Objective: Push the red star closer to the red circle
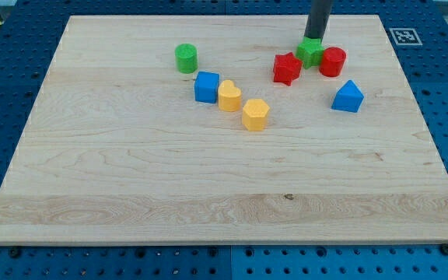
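The red star [286,68] lies on the wooden board [208,179] toward the view's upper right. The red circle [333,61] stands to its right. A green star [310,52] sits between them, slightly higher in the view, touching or nearly touching both. My tip [313,37] comes down from the view's top edge and rests at the green star's upper edge, above and right of the red star and up-left of the red circle.
A green cylinder [186,58] stands at the upper left. A blue cube [206,87], a yellow heart [229,96] and a yellow hexagon [255,113] form a diagonal row mid-board. A blue triangular block [348,96] lies below the red circle.
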Action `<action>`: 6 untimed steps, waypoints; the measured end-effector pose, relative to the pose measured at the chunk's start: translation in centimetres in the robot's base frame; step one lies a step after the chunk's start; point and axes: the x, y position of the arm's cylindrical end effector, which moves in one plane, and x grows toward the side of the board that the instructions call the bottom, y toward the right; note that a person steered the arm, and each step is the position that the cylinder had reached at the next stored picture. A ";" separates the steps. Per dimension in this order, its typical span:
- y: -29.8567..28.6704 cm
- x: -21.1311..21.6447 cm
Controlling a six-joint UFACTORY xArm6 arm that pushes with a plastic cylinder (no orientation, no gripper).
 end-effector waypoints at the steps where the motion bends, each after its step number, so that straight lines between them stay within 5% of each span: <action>1: -2.6 -2.0; 2: -6.0 -1.3; 5: -8.3 10.3; 6: -8.2 10.3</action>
